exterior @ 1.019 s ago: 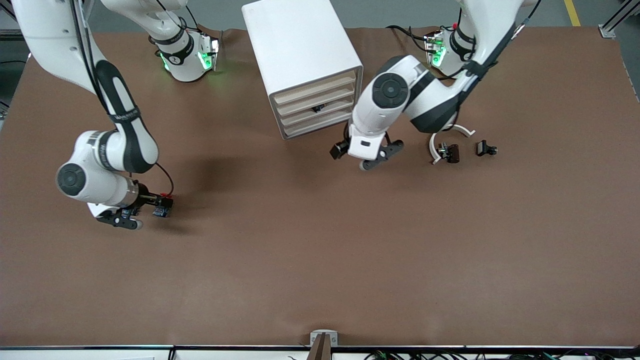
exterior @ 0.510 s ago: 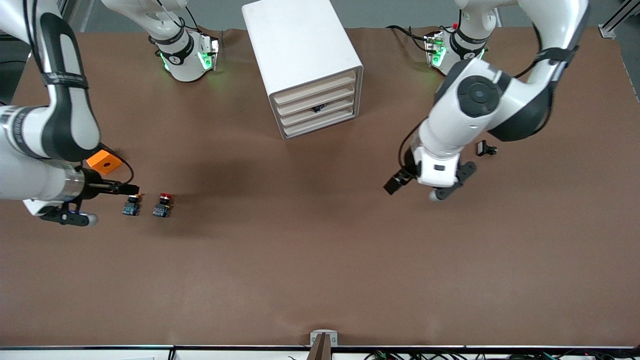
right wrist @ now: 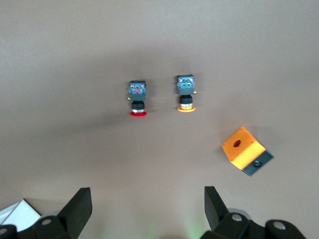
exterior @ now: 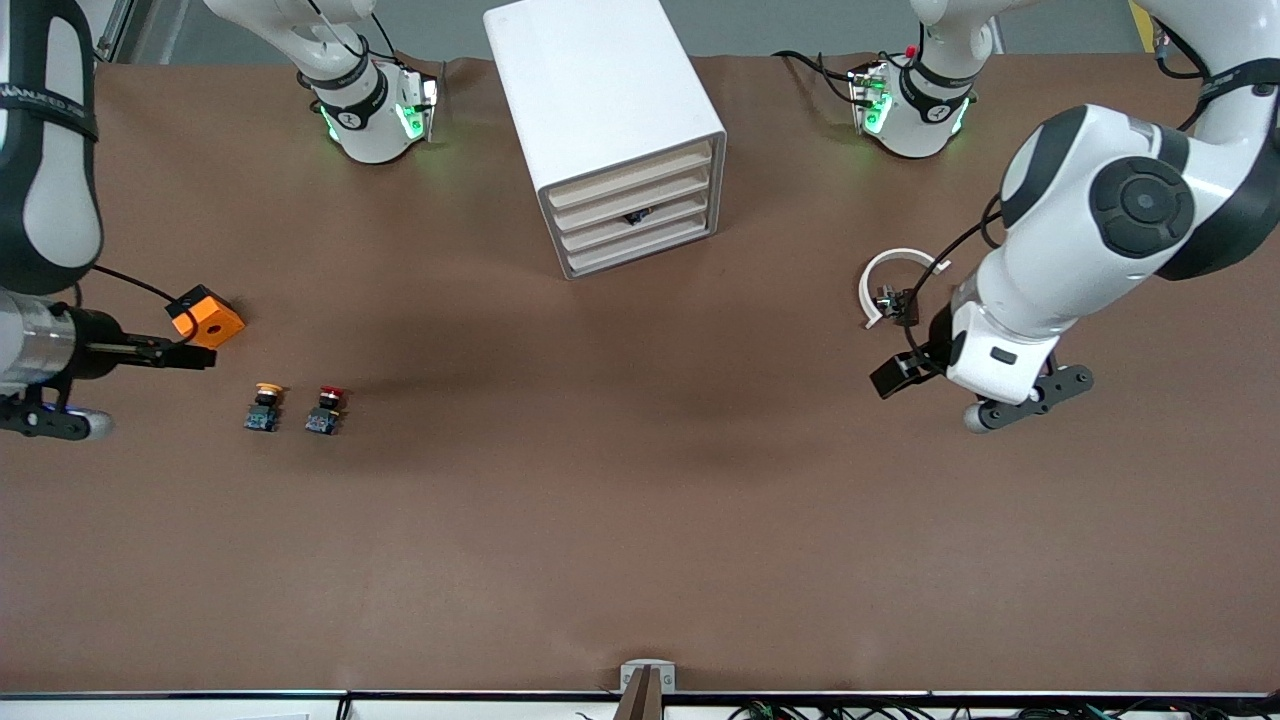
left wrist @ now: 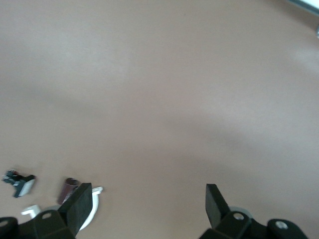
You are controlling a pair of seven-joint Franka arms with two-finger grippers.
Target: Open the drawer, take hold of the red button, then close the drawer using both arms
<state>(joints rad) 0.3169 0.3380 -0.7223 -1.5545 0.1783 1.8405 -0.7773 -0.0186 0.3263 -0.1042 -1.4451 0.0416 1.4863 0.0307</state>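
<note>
Brown desk [exterior: 640, 520] all round: the red button [exterior: 326, 409] lies on its side beside the yellow button [exterior: 264, 408], at my right arm's end. My right gripper [right wrist: 144, 206] hangs released nearby; my left gripper [left wrist: 144, 204], released, waits well apart.

brown matte table [exterior: 640, 520] filling most of the front view, grey floor [exterior: 780, 25] past its edge by the bases, yellow floor line [exterior: 1143, 22] at one corner, aluminium frame rail [exterior: 1235, 35] beside it, soft even light, faint shadows
</note>
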